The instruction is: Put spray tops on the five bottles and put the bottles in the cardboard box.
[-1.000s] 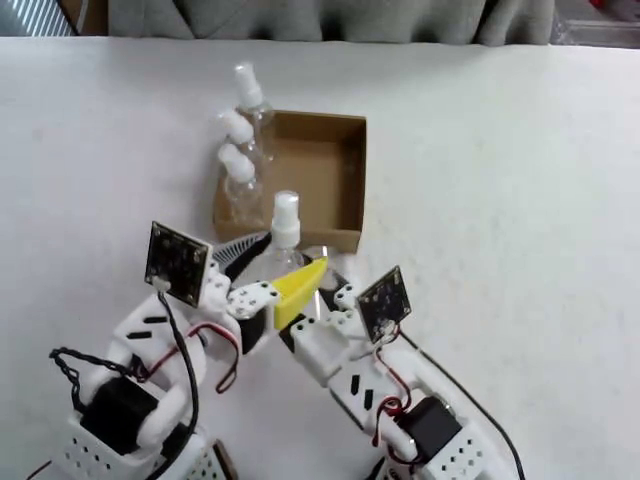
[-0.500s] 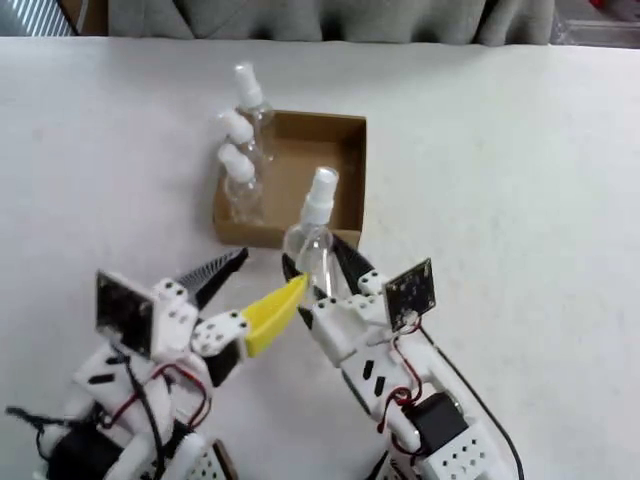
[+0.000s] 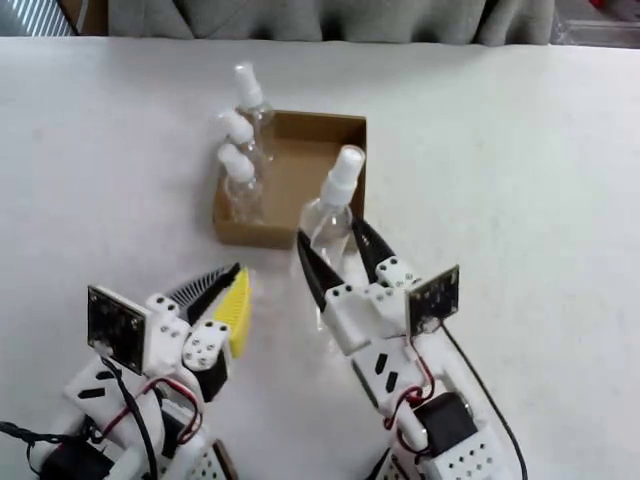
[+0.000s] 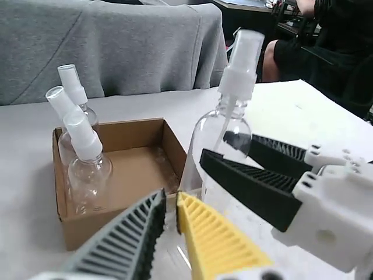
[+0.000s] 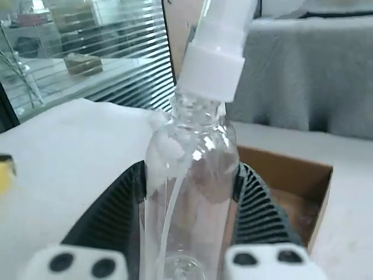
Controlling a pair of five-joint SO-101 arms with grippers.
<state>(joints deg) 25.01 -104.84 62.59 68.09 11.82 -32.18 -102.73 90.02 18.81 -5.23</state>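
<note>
Now | left gripper [image 3: 240, 271]: closed, empty, low beside the box, out of the way | three capped bottles [image 3: 240, 165]: packed along cardboard box [image 3: 345, 128] left wall, leaving room | right gripper [image 3: 330, 236]: clamped around fourth bottle [image 3: 330, 212], sprayer on, upright over box's near rim, likely for lowering inside
</note>
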